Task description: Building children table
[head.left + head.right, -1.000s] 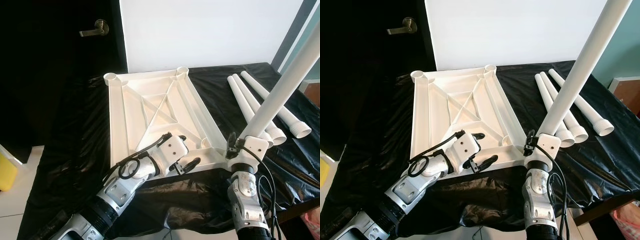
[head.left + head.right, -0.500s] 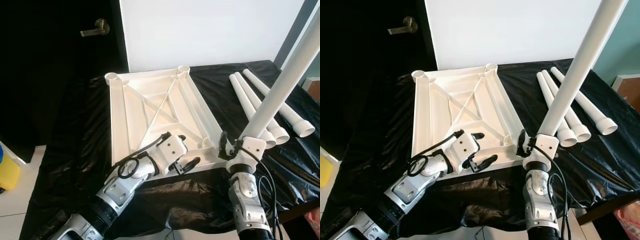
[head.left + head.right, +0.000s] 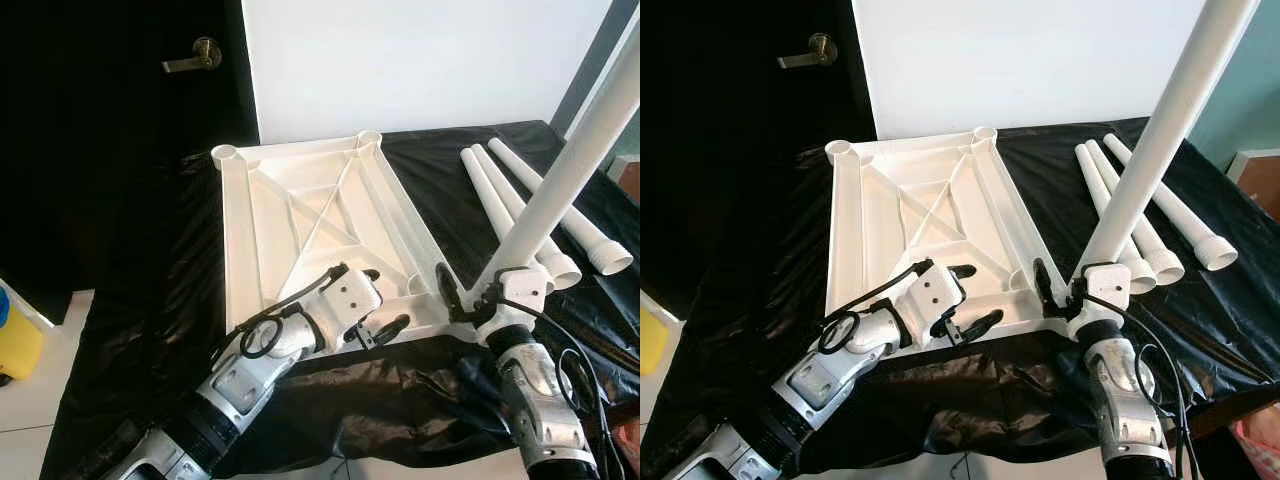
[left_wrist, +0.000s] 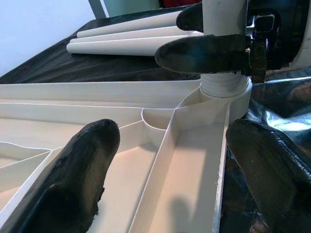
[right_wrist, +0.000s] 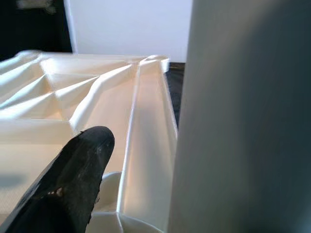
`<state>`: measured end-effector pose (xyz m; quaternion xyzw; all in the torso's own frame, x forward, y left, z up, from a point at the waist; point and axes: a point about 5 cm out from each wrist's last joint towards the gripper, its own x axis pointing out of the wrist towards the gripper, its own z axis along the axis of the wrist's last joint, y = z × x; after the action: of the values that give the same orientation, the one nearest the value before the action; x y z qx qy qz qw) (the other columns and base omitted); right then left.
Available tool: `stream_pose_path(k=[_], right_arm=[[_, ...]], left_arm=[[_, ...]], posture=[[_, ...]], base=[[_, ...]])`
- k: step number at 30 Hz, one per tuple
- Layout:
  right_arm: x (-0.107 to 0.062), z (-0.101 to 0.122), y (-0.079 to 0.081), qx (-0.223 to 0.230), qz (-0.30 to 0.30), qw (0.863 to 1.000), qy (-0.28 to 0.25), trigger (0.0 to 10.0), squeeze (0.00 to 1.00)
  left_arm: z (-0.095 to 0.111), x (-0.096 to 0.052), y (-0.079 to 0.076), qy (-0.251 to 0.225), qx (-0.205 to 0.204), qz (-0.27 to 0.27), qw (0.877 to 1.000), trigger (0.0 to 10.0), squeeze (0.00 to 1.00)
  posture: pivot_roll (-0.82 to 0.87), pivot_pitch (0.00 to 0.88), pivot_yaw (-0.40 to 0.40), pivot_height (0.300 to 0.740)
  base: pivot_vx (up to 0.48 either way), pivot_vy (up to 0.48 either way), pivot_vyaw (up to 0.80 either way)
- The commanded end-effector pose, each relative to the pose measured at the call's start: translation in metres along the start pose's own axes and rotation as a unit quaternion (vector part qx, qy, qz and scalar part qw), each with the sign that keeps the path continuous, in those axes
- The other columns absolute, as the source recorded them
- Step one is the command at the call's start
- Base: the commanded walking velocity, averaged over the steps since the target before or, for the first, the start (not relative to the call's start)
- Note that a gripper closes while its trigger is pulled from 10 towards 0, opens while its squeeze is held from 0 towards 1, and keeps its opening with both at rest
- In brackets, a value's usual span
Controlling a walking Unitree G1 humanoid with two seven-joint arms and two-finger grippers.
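Left eye: upturned tabletop (image 3: 300, 215) lies on black-draped counter (image 3: 150, 300). Right pincer (image 3: 478, 300) is open around leg (image 3: 570, 170) near its foot, long axis rising far-right, foot at near-right corner socket (image 3: 428, 285).

Right eye: left pincer (image 3: 965, 300), fingers spread, hovers over tabletop's near rim, left of socket. Spare legs (image 3: 1140, 225) lie right.

Left wrist: leg foot looks seated in socket.

Right wrist: leg upright beside finger (image 5: 68, 189)

tabletop (image 3: 300, 215) upside down on sheet (image 3: 150, 300) | three legs (image 3: 520, 205) lying right | fourth leg (image 3: 570, 170) at near-right corner
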<state>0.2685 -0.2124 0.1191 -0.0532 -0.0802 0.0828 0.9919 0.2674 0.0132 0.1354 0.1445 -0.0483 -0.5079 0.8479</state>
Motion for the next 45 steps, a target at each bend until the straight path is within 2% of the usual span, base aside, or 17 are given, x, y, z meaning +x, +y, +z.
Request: stream_pose_path(k=[1,5,6,7,8,22,23,31,36,37,39,42,43,44,45], right_arm=[[0.002,-0.003,-0.006,-0.013,0.021,1.0,0.009,10.0,0.0],[0.003,-0.005,-0.014,-0.032,0.042,0.998,0.02,10.0,0.0],[0.004,-0.006,-0.017,-0.034,0.046,0.998,0.026,7.1,0.0],[0.004,-0.006,-0.017,-0.034,0.046,0.998,0.026,7.1,0.0],[0.004,-0.008,-0.019,-0.039,0.051,0.997,0.031,0.0,0.0],[-0.009,-0.025,-0.021,-0.014,0.052,0.996,0.065,0.0,0.0],[-0.01,-0.027,-0.02,-0.012,0.046,0.997,0.066,10.0,0.0],[-0.014,-0.029,-0.014,0.006,0.004,0.998,0.066,10.0,0.0],[-0.012,-0.026,-0.004,0.021,-0.093,0.994,0.061,10.0,0.0],[-0.012,-0.026,-0.004,0.021,-0.093,0.994,0.061,10.0,0.0],[-0.012,-0.025,0.002,0.027,-0.154,0.986,0.061,10.0,0.0],[-0.01,-0.025,0.008,0.037,-0.185,0.98,0.065,10.0,0.0],[-0.007,-0.024,0.016,0.047,-0.216,0.973,0.067,10.0,0.0],[-0.007,-0.024,0.016,0.047,-0.216,0.973,0.067,10.0,0.0],[-0.004,-0.024,0.024,0.057,-0.233,0.968,0.071,10.0,0.0]], left_arm=[[0.001,0.001,-0.007,0.004,0.006,-0.084,0.996,10.0,0.0],[0.002,0.001,-0.007,0.003,0.008,-0.083,0.997,10.0,0.0],[0.002,0.001,-0.007,0.003,0.009,-0.083,0.997,10.0,0.0],[0.002,0.001,-0.007,0.003,0.009,-0.083,0.997,10.0,0.0],[0.003,0.002,-0.007,0.003,0.009,-0.083,0.996,10.0,0.0],[0.003,-0.001,-0.009,0.005,0.007,-0.085,0.996,10.0,0.0],[0.003,-0.001,-0.009,0.005,0.006,-0.086,0.996,10.0,0.0],[0.004,-0.001,-0.01,0.006,0.006,-0.09,0.996,10.0,0.0],[0.004,0.0,-0.012,0.004,0.003,-0.092,0.996,10.0,0.0],[0.004,0.0,-0.012,0.004,0.003,-0.092,0.996,10.0,0.0],[0.004,0.0,-0.012,0.005,0.003,-0.093,0.996,10.0,0.0],[0.004,0.0,-0.012,0.005,0.003,-0.093,0.996,10.0,0.0],[0.005,0.001,-0.013,0.004,0.003,-0.094,0.996,10.0,0.0],[0.005,0.001,-0.013,0.004,0.003,-0.094,0.996,10.0,0.0],[0.005,0.002,-0.013,0.003,0.005,-0.094,0.996,10.0,0.0]], posture=[[-0.04,0.0,0.002,0.74],[-0.04,0.0,0.004,0.74],[-0.04,0.0,0.005,0.74],[-0.04,0.0,0.005,0.74],[-0.04,0.0,0.004,0.74],[-0.03,0.0,0.012,0.74],[-0.03,0.0,0.014,0.74],[-0.04,0.0,0.016,0.74],[-0.05,0.0,0.015,0.74],[-0.05,0.0,0.015,0.74],[-0.05,0.0,0.013,0.74],[-0.05,0.0,0.011,0.74],[-0.04,0.0,0.005,0.74],[-0.04,0.0,0.005,0.74],[-0.04,0.0,0.0,0.74]], base=[[0.0,0.0,0.0],[0.0,0.0,0.0],[0.0,0.0,0.0],[0.0,0.0,0.0],[0.0,0.0,0.0],[0.0,0.0,0.0],[0.0,0.0,0.0],[0.0,0.0,0.0],[0.0,0.0,0.0],[0.0,0.0,0.0],[0.0,0.0,0.0],[0.0,0.0,0.0],[0.0,0.0,0.0],[0.0,0.0,0.0],[0.0,0.0,0.0]])
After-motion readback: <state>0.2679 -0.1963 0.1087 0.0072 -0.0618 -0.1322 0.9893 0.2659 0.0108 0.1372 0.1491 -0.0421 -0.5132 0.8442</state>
